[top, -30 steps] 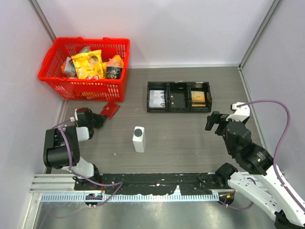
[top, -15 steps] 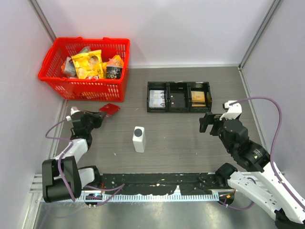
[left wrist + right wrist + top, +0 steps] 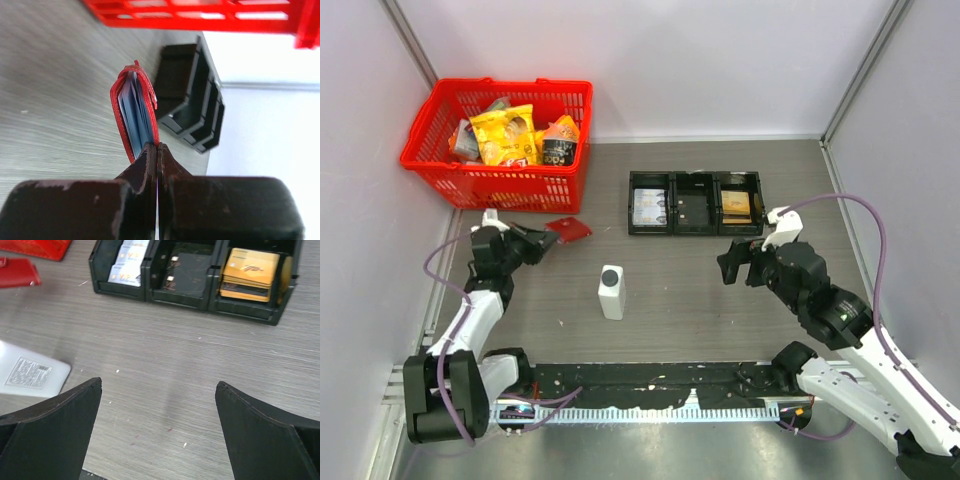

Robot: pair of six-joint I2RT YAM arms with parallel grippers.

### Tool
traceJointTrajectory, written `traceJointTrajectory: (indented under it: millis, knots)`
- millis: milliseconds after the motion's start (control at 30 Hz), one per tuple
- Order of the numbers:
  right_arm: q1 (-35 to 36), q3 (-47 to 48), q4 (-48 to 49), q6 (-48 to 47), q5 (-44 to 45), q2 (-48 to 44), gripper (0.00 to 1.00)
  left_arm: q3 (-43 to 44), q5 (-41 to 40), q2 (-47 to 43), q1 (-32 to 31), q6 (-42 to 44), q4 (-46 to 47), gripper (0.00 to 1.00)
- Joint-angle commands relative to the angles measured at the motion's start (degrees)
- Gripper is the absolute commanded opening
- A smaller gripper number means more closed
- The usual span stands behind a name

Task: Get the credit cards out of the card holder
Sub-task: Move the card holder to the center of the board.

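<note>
Grey wood-grain table (image 3: 670,300), pale walls on three sides. Far left corner: red mesh basket (image 3: 500,140) holding yellow snack packets (image 3: 505,132). Just in front of the basket, the left gripper (image 3: 544,238) reaches toward the right, fingers pressed together on one edge of the card holder (image 3: 570,230). In the left wrist view the two fingertips meet with no gap and pinch the bottom edge of the red holder (image 3: 134,112), which is seen edge-on, its fold slightly parted, with pale blue-grey sleeves (image 3: 134,107) showing between the red covers. Whether credit cards sit in those sleeves cannot be told, but the holder clears the table. The holder is held near the basket's front right corner, well apart from everything else. Centre of the table: white upright container (image 3: 611,292) with a dark round top, standing alone; the right wrist view catches its side with a printed label (image 3: 29,372). Far centre-right: black three-compartment tray (image 3: 695,180); left compartment holds pale printed cards (image 3: 127,262), middle compartment holds dark contents that are hard to read, right compartment holds a yellow-orange stack (image 3: 250,269). Right of centre: right gripper (image 3: 732,265), aimed left, in front of the tray and not touching it. Its fingers (image 3: 55,425) are spread wide, with bare table between them.
</note>
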Motion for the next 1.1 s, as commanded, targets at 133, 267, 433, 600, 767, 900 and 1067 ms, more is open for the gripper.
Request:
traceJointTrajectory:
  millis: [133, 267, 433, 600, 767, 900, 1067]
  knots:
    - [-0.12, 0.73, 5.67, -0.29, -11.10, 4.70, 1.00, 10.81, 8.79, -3.49, -7.67, 3.82, -1.04, 0.00]
    - [-0.04, 1.00, 6.90, -0.11, -13.65, 4.97, 1.00, 15.29, 10.19, -3.05, -12.34, 4.43, -1.92, 0.00]
    - [-0.04, 0.12, 8.83, -0.55, -17.85, 3.73, 1.00, 21.96, 12.22, -0.68, -20.07, 8.03, -5.25, 0.00]
    - [-0.03, -0.14, 8.48, -0.90, -21.47, 4.26, 1.00, 27.68, 13.09, 2.48, -28.24, 12.08, -8.77, 0.00]
    - [-0.04, -0.50, 7.78, -0.82, -21.13, 2.51, 1.00, 33.04, 15.12, 8.01, -36.85, 17.43, -12.81, 0.00]
    - [-0.03, -0.32, 5.59, -0.29, -18.85, 0.40, 1.00, 36.65, 14.33, 12.58, -43.27, 22.71, -19.23, 0.00]
    - [-0.04, 0.21, 2.78, 0.50, -17.44, -2.24, 1.00, 39.11, 16.00, 20.05, -50.92, 26.49, -20.54, 0.00]
